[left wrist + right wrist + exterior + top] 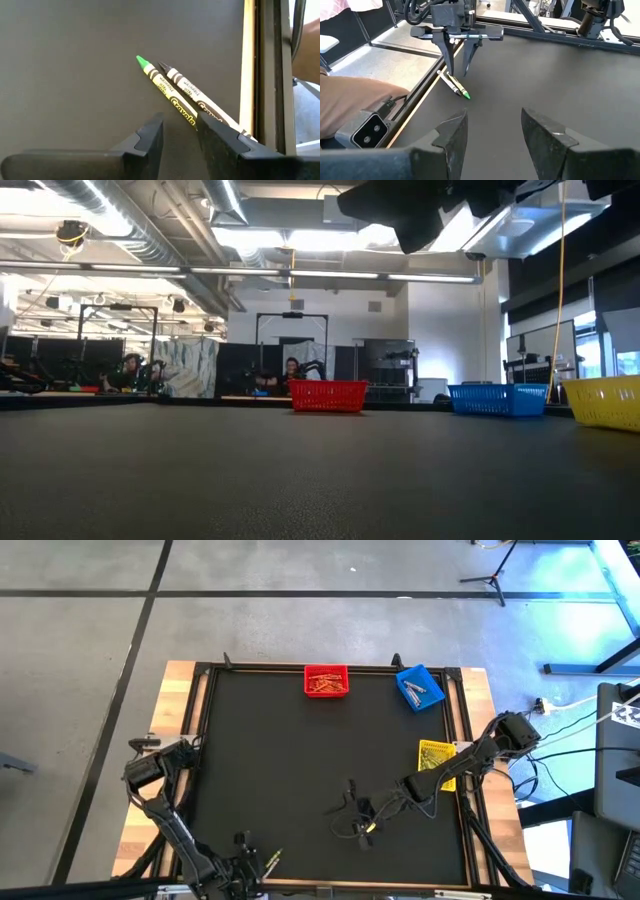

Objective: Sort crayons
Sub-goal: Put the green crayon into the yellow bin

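Two crayons lie side by side on the black mat close to the table's near edge: a green-tipped one in a yellow wrapper point(167, 90) and a dark-tipped one in a white wrapper point(192, 92). In the right wrist view the crayons point(454, 85) show as a pair. My left gripper point(180, 122) hangs open just above their blunt ends, slanting down; its fingers point(458, 74) stand over them, apart from them as far as I can see. My right gripper point(492, 135) is open over the mat's near right part point(352, 812) and holds nothing.
A red bin point(326, 681) with reddish sticks and a blue bin point(420, 688) stand at the far edge. A yellow bin point(437, 762) stands at the right. The wooden rim point(247, 65) runs close by the crayons. Tan cloth of a person point(350, 107) shows beyond the near edge.
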Robot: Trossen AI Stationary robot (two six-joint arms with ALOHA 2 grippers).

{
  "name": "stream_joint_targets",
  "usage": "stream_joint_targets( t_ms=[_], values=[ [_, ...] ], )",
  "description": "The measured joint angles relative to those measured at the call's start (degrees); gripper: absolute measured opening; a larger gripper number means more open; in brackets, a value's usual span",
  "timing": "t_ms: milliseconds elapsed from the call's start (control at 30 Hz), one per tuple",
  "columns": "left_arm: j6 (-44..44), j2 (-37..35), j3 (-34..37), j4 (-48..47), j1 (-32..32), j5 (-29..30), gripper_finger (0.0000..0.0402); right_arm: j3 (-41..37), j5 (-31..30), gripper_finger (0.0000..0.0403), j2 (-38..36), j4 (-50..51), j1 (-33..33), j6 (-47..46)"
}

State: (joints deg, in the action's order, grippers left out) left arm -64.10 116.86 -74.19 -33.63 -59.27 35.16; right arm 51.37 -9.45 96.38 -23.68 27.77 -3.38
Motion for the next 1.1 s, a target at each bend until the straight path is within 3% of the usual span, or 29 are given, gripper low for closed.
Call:
stream_joint_targets(
  t_ms=[367, 1100],
  values=[
    [1.65, -0.63, -2.19, -0.19, 0.11, 3.31, 0.0117, 0.00, -0.03, 0.0182, 0.02, -0.08, 0.00, 0.00],
    [-4.51, -0.57, 4.32, 6.10, 0.07, 1.96, 0.0117, 0.00, 0.02, 0.0182, 0.09, -0.20, -0.04, -0.72]
  ],
)
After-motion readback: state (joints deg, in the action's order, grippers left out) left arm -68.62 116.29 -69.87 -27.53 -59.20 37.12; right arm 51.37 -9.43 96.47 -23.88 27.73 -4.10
